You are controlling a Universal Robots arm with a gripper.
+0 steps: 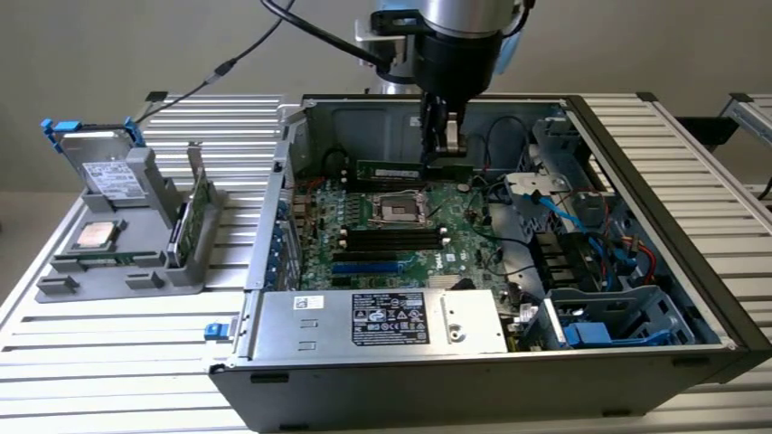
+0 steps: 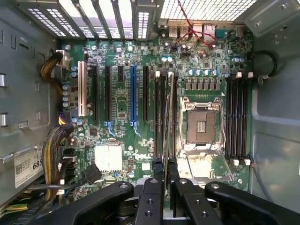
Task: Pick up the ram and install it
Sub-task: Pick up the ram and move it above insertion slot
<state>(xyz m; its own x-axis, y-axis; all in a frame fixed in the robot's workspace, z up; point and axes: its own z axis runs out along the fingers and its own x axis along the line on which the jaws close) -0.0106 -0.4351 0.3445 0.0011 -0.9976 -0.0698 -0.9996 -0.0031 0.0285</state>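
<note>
Closed claw hangs in the upper centre of the exterior view, reaching down into the open computer case and gripping the ram. Ram is held near its middle, lying level and lengthwise, with its ends sticking out on both sides of the fingers. It sits low over the far part of the motherboard, just beyond the processor socket. Wrist view: ram seen edge-on, pinched between the two dark fingers and running parallel with the black memory slots beside the socket. Cannot tell whether its lower edge touches a slot. Silver power supply with a black label lies along the near side of the case, lower centre of the exterior view. Grey rack stands on the ribbed table at the exterior view's left, well apart from the case. Rack carries a drive box with blue clips, propped up, and a square silver chip lying flat.
</note>
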